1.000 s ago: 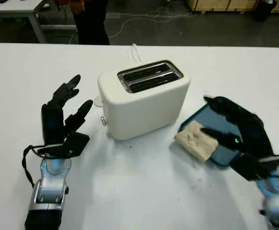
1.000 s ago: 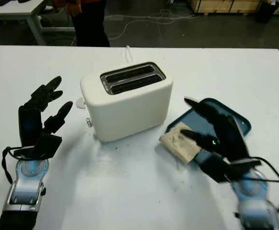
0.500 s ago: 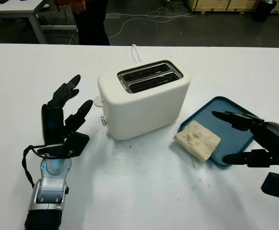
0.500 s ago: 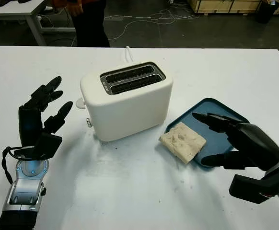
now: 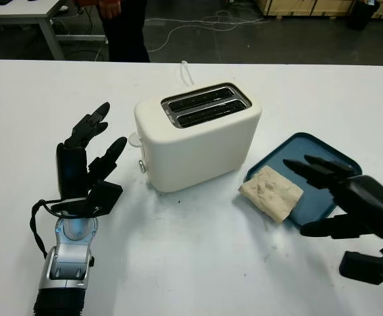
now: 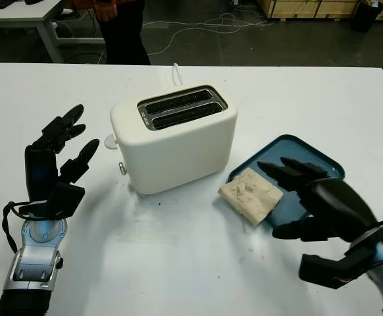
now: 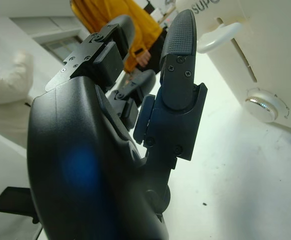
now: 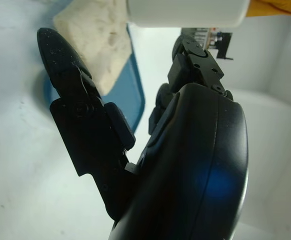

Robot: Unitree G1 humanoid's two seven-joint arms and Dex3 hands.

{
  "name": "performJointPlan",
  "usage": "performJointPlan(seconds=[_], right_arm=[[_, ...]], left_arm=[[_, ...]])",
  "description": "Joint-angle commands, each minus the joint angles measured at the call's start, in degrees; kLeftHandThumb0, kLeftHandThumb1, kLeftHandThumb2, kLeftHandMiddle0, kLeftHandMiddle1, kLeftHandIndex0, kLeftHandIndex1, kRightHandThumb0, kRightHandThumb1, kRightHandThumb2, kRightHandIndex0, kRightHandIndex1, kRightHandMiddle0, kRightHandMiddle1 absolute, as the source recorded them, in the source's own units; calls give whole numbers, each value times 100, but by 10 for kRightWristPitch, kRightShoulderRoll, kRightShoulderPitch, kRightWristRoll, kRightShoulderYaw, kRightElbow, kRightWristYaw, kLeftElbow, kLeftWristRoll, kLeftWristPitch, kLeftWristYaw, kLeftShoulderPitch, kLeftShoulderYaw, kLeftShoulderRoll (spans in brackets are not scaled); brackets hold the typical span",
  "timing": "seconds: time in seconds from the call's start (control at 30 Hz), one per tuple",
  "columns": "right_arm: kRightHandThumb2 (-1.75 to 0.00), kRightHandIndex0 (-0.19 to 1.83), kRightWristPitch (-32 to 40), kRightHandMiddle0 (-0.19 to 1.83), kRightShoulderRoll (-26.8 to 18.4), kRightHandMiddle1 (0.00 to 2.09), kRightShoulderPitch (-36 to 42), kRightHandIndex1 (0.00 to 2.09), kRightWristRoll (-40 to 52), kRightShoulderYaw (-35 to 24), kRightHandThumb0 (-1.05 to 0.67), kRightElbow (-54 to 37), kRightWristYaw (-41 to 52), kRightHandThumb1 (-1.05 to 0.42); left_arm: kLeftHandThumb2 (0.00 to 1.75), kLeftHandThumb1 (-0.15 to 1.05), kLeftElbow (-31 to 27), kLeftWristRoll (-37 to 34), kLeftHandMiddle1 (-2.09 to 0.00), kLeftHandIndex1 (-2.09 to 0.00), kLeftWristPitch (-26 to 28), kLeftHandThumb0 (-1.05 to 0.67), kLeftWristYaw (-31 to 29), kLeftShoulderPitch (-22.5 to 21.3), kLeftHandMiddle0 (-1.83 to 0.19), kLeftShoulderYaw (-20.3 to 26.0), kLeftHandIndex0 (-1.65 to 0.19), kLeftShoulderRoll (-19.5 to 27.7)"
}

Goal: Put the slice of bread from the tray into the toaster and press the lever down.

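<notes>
- Right hand (image 5: 349, 204) released, holding nothing, over blue tray (image 5: 330, 153).
- Bread slice (image 5: 270, 192) on tray's near-left edge, overhanging the table, beside toaster (image 5: 198, 138).
- Left hand (image 5: 86, 164) open, left of toaster.

A cream-white toaster (image 5: 198, 135), pale beige bread (image 5: 271, 191) and a teal-blue tray (image 5: 323, 153) sit on a white table (image 5: 198, 263) between black robot hands.

Beyond our white bench (image 5: 60, 85) we see a dark floor (image 5: 297, 36) with loose cables (image 5: 204, 16), a second table (image 5: 27, 13) at the far left, and wooden pallets (image 5: 303, 6).
</notes>
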Motion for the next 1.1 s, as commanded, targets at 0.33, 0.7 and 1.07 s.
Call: performJointPlan(seconds=[0.33,0.7,1.07], right_arm=[[0,17,-40,23,2,1,-16,2,-51,24,-65,53,-79,-68],[0,18,-56,26,2,1,-23,2,-83,37,-65,63,-108,-68],[-1,19,-63,27,5,1,-34,1,-102,82,-69,87,-124,-71]], left_arm=[[27,92,-2,2,-56,-1,-3,-59,3,2,-53,2,-64,1],[27,92,1,4,-55,-1,-9,-60,7,-1,-55,3,-65,1],[26,92,-5,0,-56,0,-8,-59,4,0,-54,3,-65,2]])
